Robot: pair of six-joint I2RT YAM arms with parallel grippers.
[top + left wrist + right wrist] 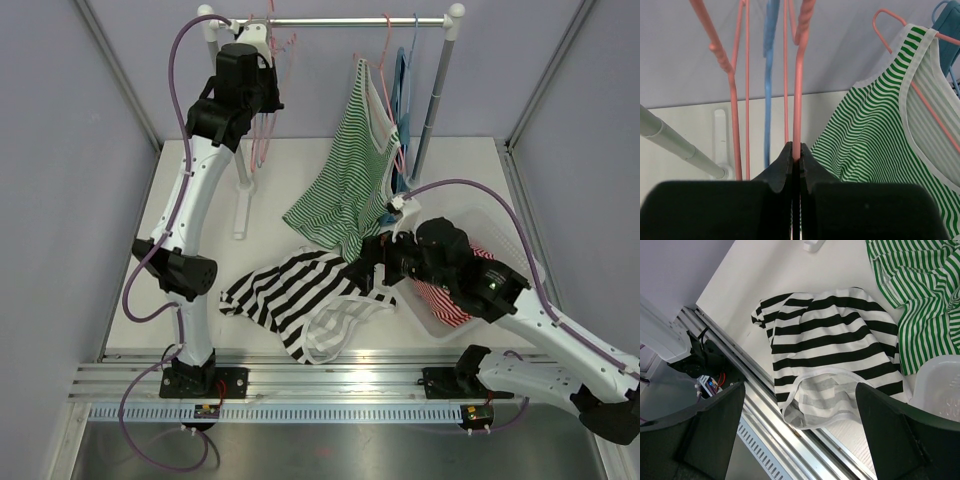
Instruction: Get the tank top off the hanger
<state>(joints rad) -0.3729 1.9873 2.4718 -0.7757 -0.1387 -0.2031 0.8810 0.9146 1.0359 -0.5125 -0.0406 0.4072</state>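
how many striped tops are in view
3: a green-striped top hanging at the rail, a black-striped top on the table, a red-striped top in the clear bin, partly under the right arm. More may be hidden there.

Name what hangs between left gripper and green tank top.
Nothing: in the top view the rail runs bare from the left gripper, shut on a pink hanger, to the green tank top.

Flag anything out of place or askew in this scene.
The black-and-white striped top lies crumpled on the table, its neckline at the front rail. The green striped tank top hangs skewed from its pink hanger, with its lower end dragging on the table.
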